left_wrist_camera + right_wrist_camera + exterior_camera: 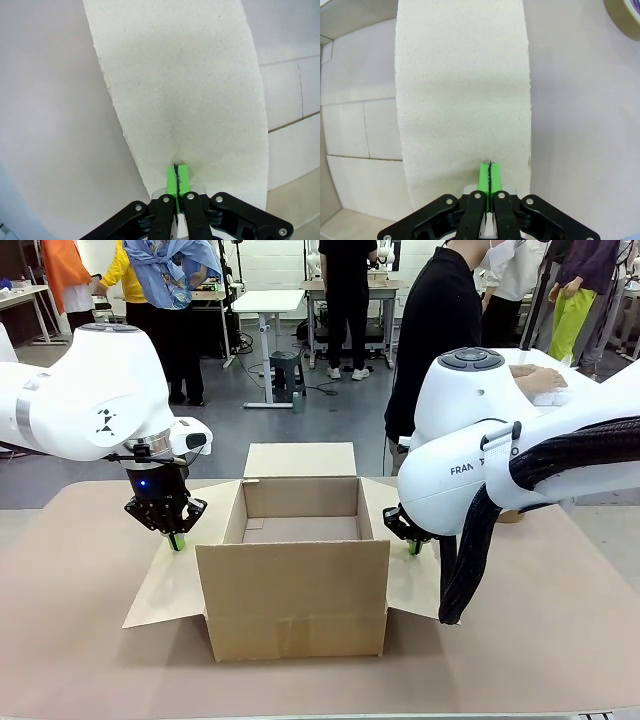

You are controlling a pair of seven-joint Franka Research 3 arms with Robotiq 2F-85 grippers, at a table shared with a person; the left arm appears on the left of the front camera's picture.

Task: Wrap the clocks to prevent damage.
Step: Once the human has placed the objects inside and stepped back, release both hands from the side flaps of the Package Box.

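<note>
The box point(295, 605) stands open in the middle of the worktop, and the left gripper point(177, 539) and right gripper point(415, 546), fingers closed on nothing, press on its left flap point(165, 590) and right flap point(405, 585); too much force could crease them or shift the box

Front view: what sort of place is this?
Probably a robotics lab or workshop: a white left arm and right arm flank a cardboard box on a table, with desks and standing people behind.
</note>
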